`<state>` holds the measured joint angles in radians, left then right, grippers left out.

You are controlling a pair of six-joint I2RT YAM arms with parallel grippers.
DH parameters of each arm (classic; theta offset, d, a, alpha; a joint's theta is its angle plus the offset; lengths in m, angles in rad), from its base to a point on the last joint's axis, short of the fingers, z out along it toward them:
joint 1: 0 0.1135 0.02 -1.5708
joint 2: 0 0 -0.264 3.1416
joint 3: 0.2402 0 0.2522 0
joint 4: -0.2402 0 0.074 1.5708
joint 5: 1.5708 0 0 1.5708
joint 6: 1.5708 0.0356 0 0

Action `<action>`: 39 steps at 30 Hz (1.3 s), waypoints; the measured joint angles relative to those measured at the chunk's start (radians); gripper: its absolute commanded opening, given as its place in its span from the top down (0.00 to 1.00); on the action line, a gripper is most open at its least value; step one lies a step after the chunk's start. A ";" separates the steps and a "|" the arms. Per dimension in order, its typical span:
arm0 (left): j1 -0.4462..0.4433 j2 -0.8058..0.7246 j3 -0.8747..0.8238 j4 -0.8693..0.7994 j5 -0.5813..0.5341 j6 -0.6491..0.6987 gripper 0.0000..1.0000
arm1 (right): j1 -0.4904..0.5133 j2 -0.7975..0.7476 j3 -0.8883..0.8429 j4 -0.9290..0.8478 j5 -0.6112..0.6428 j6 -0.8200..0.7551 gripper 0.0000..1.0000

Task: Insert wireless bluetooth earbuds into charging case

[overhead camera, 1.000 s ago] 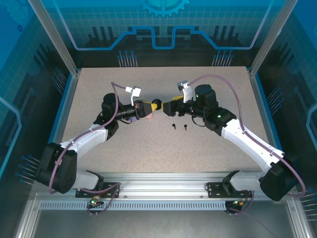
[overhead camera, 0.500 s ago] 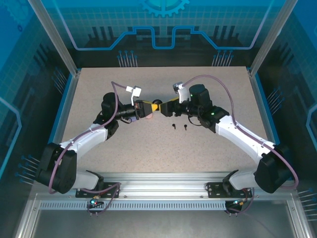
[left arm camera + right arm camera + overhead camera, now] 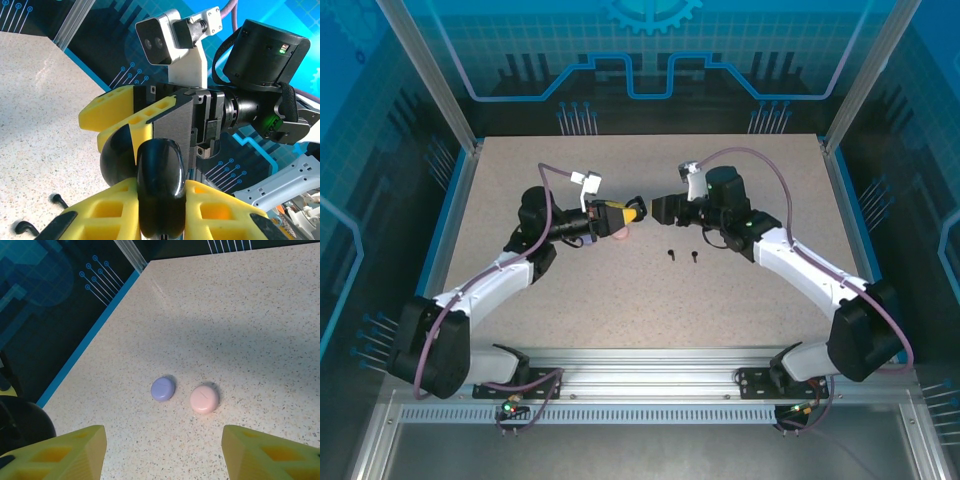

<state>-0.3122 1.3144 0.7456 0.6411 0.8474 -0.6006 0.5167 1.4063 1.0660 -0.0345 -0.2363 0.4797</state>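
Now left fingers (image 3: pixel 215 205) tight around black case (image 3: pixel 160 170), right fingers (image 3: pixel 265 452) wide apart.

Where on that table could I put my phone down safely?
Bare speckled tabletop lies along its far edge, and between the two tiny black earbuds and the near metal rail. Crowded around the left hand and right hand.

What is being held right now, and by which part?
The left gripper pinches a glossy black round case by its two sides between yellow fingers.

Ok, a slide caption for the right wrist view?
Open right gripper above the speckled table, where a lilac case and a pink case lie side by side.
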 measured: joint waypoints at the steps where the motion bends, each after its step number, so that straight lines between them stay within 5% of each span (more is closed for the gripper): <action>1: 0.000 0.000 0.000 0.000 0.000 0.000 1.00 | 0.000 -0.004 -0.003 0.000 0.000 0.004 0.37; 18: 0.000 0.035 -0.013 0.209 0.026 -0.102 1.00 | -0.014 -0.129 -0.080 0.137 -0.216 0.105 0.56; 39: -0.005 0.054 -0.016 0.291 0.034 -0.162 1.00 | 0.009 -0.053 -0.049 0.181 -0.230 0.135 0.66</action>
<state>-0.3172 1.3685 0.7292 0.9325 0.8810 -0.7628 0.5259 1.3533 1.0172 0.1467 -0.4660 0.6147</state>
